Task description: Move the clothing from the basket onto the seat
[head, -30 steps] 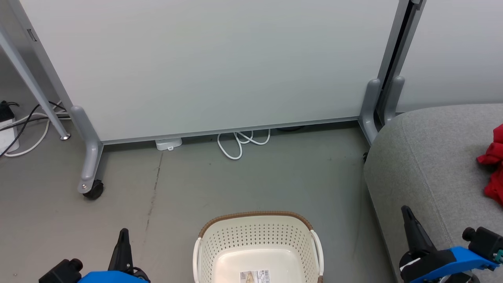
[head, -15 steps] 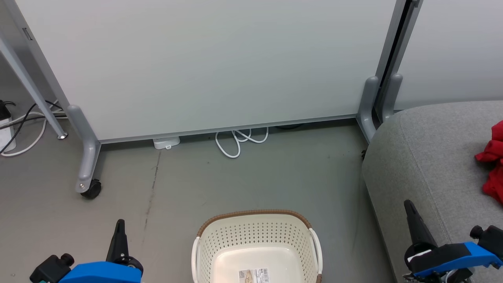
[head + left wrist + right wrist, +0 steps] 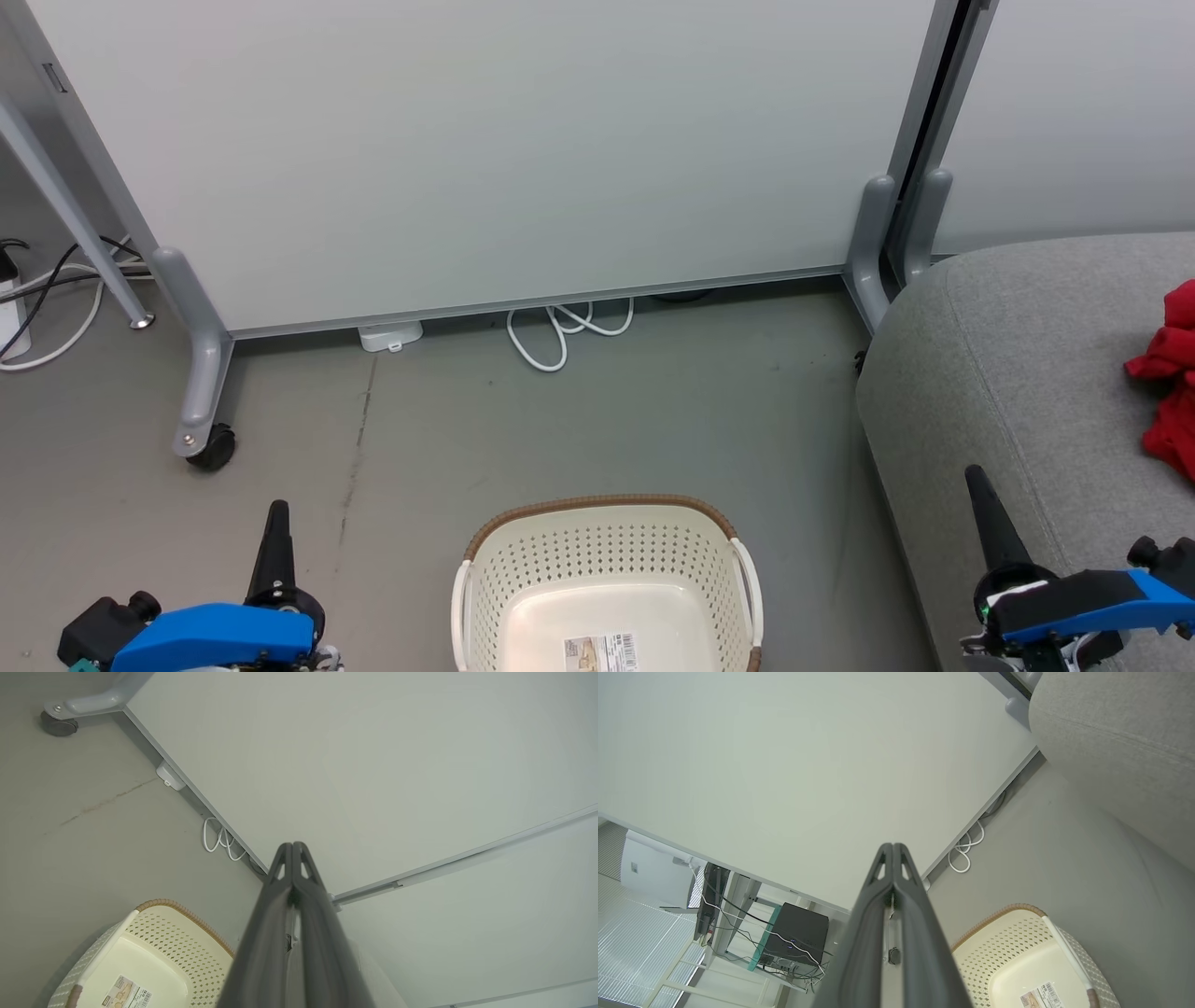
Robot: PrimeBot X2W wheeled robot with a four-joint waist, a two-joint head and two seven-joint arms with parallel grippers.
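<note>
Over the last second the head view drifted a little, so the camera moved. Both arms rose slightly. Left gripper and right gripper: fingers pressed together, nothing between them. Basket, near centre on the floor, held only its label. Red clothing lay at far right on the grey seat. Judged: transfer done, arms retiring.

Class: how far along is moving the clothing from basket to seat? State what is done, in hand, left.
Done: red clothing lies on the grey seat; the basket shows only a label inside. In hand: nothing; the left end effector and right end effector are shut and empty. Left: apparently nothing, though the basket's near end is cut off.
</note>
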